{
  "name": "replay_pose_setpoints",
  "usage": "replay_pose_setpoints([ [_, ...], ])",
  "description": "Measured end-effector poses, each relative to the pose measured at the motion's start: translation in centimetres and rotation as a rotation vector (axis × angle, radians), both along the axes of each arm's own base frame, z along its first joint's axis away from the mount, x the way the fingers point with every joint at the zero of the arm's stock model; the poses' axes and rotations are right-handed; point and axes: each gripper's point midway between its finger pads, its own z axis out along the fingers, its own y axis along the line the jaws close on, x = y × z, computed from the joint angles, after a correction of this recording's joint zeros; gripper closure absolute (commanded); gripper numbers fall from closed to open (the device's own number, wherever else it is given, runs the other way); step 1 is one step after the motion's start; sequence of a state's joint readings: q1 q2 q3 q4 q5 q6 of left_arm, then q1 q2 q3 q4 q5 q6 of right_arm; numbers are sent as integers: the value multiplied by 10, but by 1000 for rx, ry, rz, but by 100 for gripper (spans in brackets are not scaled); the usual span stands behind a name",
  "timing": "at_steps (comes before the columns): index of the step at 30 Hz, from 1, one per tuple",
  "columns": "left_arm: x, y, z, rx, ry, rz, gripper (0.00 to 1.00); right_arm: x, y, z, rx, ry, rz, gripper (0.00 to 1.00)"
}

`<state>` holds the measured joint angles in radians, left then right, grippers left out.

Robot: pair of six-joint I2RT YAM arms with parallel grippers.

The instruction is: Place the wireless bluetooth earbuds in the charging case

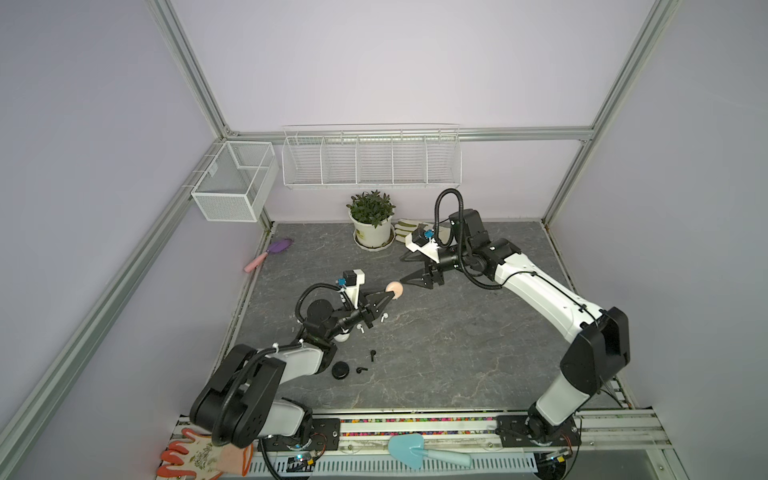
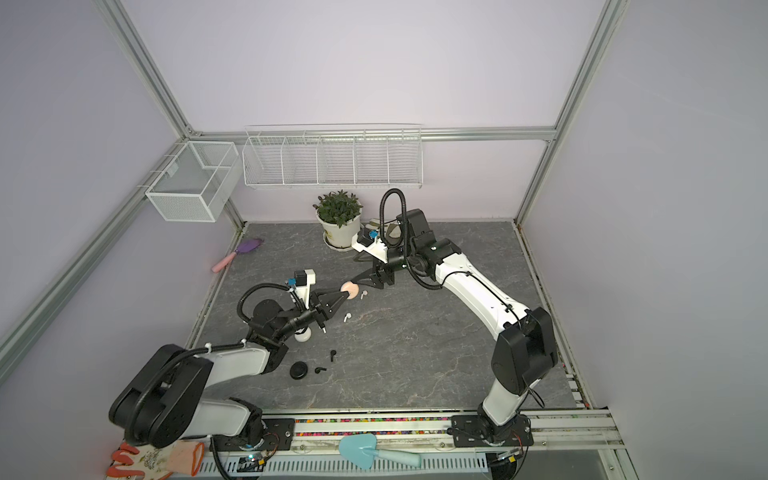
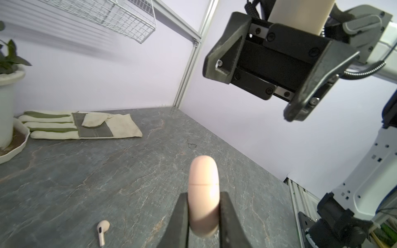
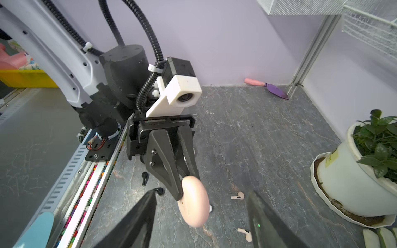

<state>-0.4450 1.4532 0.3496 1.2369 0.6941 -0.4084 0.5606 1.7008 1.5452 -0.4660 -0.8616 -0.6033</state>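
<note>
A peach charging case [image 1: 394, 289] [image 2: 349, 289] [image 3: 204, 184] [image 4: 194, 206] hangs above the table, its lid closed, and my left gripper [image 1: 390, 294] [image 3: 204, 206] is shut on its edge. My right gripper [image 1: 402, 271] [image 4: 203, 191] is open, with its fingers short of the case and close to it. White earbuds [image 1: 383, 318] [image 1: 360, 328] [image 3: 102, 232] [image 4: 238, 196] lie on the table near the left gripper. Two black earbuds [image 1: 372, 354] [image 1: 361, 369] lie beside a black case [image 1: 341, 370]. A white case [image 1: 341, 336] is partly hidden under the left arm.
A potted plant [image 1: 372, 224] and a work glove [image 1: 405, 230] stand at the back of the grey table [image 1: 457, 353]. A purple trowel [image 1: 270, 253] lies at the left wall. Wire baskets [image 1: 370, 160] hang on the back wall. A blue trowel [image 1: 415, 451] lies on the front rail.
</note>
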Motion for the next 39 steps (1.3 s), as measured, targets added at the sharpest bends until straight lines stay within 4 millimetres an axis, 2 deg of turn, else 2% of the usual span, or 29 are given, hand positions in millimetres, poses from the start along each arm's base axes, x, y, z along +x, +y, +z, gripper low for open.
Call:
replay_pose_setpoints([
  [3, 2, -6, -2, 10, -45, -34, 100, -1, -2, -14, -35, 11, 21, 43],
  [12, -1, -7, 15, -8, -145, -43, 100, -16, -7, -31, -41, 118, 94, 48],
  [16, -3, -7, 18, -12, -156, -47, 100, -12, -8, -39, -25, 163, 111, 59],
  [23, -4, -4, 28, -27, -182, -33, 100, -11, -3, -46, -1, 217, 148, 59],
  [34, -6, -5, 32, -42, -189, -39, 100, -12, -2, -43, 11, 203, 162, 74],
  [35, -6, -5, 32, -43, -189, -40, 97, -12, -2, -42, 11, 201, 163, 74],
  [36, -7, -5, 32, -43, -190, -43, 81, -12, -3, -42, 8, 200, 165, 76],
  [38, -7, -5, 33, -42, -196, -44, 57, -12, -4, -40, -6, 192, 166, 78],
  [39, -7, -5, 32, -39, -195, -44, 40, -13, -4, -39, -19, 190, 167, 78],
])
